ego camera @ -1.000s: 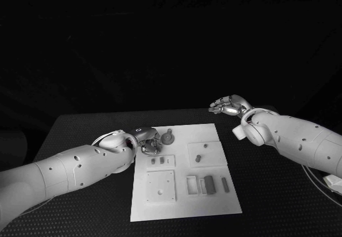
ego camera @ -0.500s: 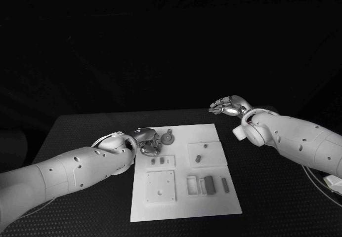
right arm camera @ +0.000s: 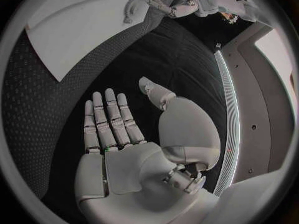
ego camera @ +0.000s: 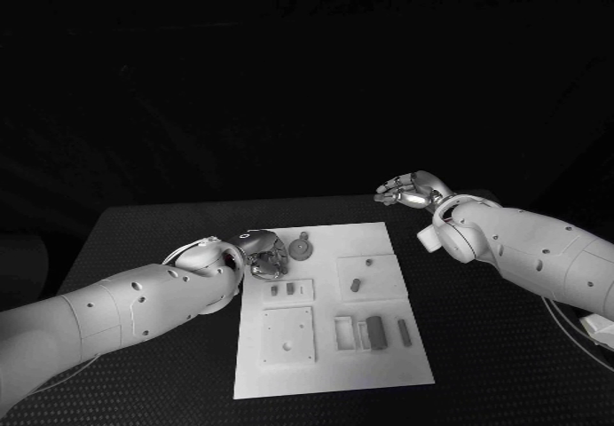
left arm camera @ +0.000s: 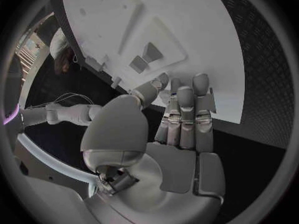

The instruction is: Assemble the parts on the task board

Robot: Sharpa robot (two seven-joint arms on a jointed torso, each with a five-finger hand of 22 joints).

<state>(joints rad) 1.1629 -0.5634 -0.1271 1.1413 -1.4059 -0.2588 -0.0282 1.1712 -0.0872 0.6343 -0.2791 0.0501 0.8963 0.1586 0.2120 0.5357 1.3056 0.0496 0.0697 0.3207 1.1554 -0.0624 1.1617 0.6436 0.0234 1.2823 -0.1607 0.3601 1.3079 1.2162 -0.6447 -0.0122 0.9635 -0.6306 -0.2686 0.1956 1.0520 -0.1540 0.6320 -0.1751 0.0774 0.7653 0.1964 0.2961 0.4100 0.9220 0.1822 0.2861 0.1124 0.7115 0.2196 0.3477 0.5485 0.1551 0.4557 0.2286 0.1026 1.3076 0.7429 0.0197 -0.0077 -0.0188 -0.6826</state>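
Reaching stage, by the look — left hand [ego camera: 265, 259] at the task board [ego camera: 384, 355] edge beside the round part [ego camera: 302, 248], fingers [left arm camera: 187, 109] curled, grasping nothing. Right hand [ego camera: 407, 190] spread, idle over the counter [ego camera: 153, 231]. Next: closing on that part.

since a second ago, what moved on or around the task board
The left hand has edged slightly toward the far left corner of the task board, near the round part; it holds nothing. The round part, the other parts and the right hand, open above the table, stayed put.
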